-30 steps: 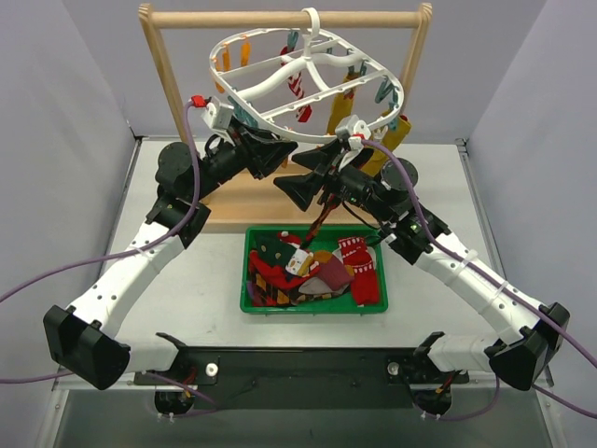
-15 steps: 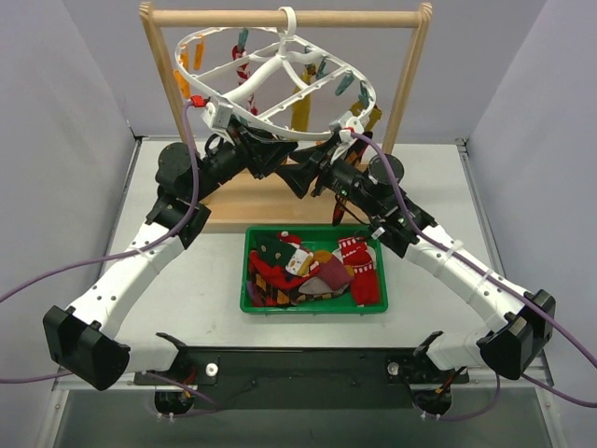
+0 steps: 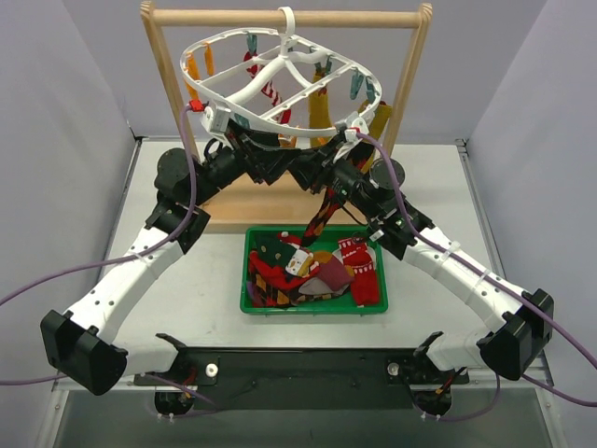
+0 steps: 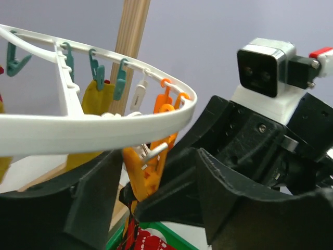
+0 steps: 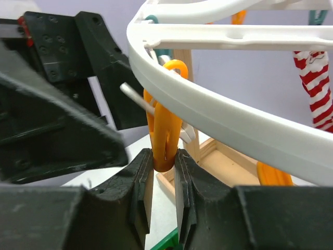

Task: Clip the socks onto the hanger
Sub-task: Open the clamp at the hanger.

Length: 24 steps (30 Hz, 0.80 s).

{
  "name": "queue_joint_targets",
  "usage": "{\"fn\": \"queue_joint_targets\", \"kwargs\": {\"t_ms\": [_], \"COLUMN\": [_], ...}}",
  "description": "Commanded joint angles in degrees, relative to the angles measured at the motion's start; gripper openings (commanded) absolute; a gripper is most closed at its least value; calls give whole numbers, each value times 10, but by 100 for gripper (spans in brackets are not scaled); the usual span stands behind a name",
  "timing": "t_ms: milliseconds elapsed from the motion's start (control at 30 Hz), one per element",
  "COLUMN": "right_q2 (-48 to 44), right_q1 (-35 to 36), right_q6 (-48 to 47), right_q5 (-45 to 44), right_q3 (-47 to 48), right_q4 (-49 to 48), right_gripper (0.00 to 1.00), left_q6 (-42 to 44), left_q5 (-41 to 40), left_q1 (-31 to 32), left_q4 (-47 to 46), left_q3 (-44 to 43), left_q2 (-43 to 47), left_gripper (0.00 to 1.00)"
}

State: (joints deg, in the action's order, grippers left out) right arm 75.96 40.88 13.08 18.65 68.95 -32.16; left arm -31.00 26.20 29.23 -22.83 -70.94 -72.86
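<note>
Grey walls point(image 3: 56, 93) enclose the tabletop point(image 3: 187, 308), where the white hanger point(image 5: 223, 122) hangs from a wooden rack point(image 3: 280, 17), the right pincer point(image 5: 164, 161) clenched on an orange clip point(image 5: 165, 133) beneath its rim, the left pincer point(image 4: 158, 156) spread wide around that clip, a diamond-patterned sock point(image 3: 320, 217) dangling below, other socks point(image 3: 317, 275) in the green bin point(image 3: 248, 271).

The pale grey table point(image 3: 205, 299) is carrying a green bin point(image 3: 245, 280) heaped with socks point(image 3: 362, 273), a wooden rack point(image 3: 256, 205) standing just behind the bin and a black mounting plate point(image 3: 308, 359) lying in front of it.
</note>
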Motion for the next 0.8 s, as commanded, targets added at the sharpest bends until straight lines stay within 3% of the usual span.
{"fn": "queue_joint_targets", "kwargs": {"t_ms": [0, 67, 100, 200, 400, 767], "right_q2": [-23, -27, -27, -25, -14, -23], "right_q1": [-12, -12, -9, -5, 18, 49], "right_q6": [-28, -58, -64, -98, -155, -167], "right_q5": [-64, -76, -78, -86, -110, -114], "right_q3": [-8, -10, -9, -3, 6, 5], "right_q4": [-70, -52, -47, -33, -22, -23], "right_gripper": [5, 1, 1, 0, 0, 0], "left_q6": [-19, -20, -23, -25, -58, -58], "left_q5": [19, 13, 13, 1, -52, -44], "left_q1": [7, 0, -3, -8, -19, -21], "left_q4": [-1, 8, 13, 32, 83, 59], "left_q3": [4, 5, 8, 12, -7, -24], "left_q2": [36, 46, 49, 64, 62, 40], "left_gripper": [76, 83, 93, 97, 97, 97]}}
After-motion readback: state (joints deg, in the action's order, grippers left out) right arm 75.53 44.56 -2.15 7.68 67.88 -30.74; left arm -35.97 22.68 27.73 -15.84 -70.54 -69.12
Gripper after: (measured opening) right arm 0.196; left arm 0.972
